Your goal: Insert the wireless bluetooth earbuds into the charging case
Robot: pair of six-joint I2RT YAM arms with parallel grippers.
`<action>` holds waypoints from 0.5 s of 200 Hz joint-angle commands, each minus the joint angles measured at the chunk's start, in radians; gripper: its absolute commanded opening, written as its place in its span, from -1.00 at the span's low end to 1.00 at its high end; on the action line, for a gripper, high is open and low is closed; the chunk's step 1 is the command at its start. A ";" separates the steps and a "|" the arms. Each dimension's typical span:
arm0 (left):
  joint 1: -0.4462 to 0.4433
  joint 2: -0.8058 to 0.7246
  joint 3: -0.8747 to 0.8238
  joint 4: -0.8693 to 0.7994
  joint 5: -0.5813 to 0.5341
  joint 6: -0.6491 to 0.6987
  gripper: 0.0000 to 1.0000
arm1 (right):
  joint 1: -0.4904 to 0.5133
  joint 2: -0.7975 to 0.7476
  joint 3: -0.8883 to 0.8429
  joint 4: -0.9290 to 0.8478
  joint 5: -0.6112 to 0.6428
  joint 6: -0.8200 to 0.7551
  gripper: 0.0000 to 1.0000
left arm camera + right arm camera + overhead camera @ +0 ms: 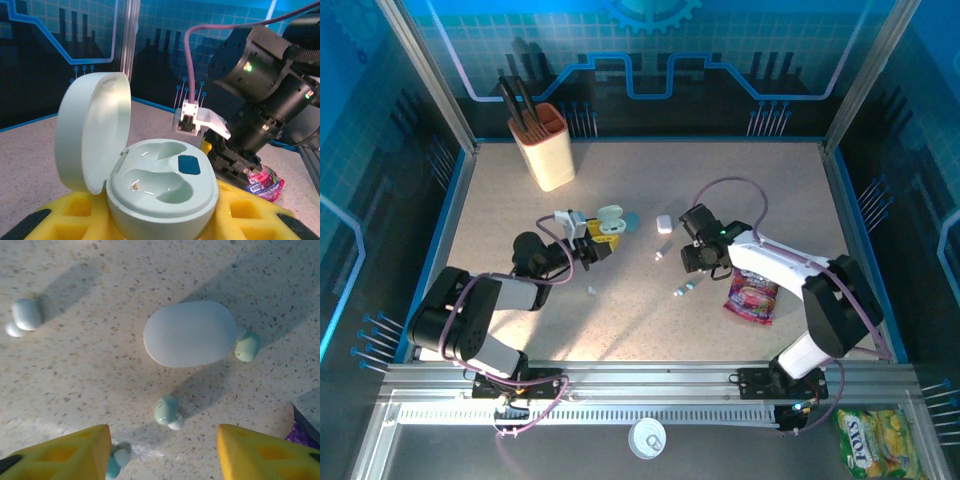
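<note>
My left gripper (pixel 162 217) is shut on the pale mint charging case (pixel 165 182), its yellow fingers (pixel 75 212) on both sides. The lid (pixel 92 130) stands open and both wells are empty. In the top view this case (pixel 607 222) sits left of centre. My right gripper (pixel 165 452) hangs open, low over the table, with one mint earbud (pixel 167 412) lying between its yellow fingertips (pixel 265 455). Another earbud (pixel 117 460) lies against the left fingertip. A third earbud (pixel 247 346) touches a closed pebble-shaped case (pixel 190 333). One more earbud (pixel 25 316) lies far left.
A beige holder with black tools (pixel 545 140) stands at the back left. A pink candy packet (pixel 752 292) lies under the right arm. Loose earbuds (pixel 590 291) lie mid-table. A yellow-green packet (pixel 875 445) and a white round object (pixel 647 437) lie off the table's near edge.
</note>
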 commanded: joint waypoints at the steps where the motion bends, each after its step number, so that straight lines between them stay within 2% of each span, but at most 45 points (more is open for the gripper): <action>1: 0.013 -0.030 -0.016 0.030 0.031 -0.011 -0.35 | 0.039 0.078 0.062 -0.067 0.137 0.006 0.06; 54: 0.019 -0.026 -0.015 0.030 0.050 -0.008 -0.35 | 0.096 0.258 0.181 -0.173 0.261 0.065 -0.19; 100: 0.021 -0.021 -0.015 0.029 0.056 -0.005 -0.35 | 0.118 0.327 0.223 -0.219 0.287 0.102 -0.29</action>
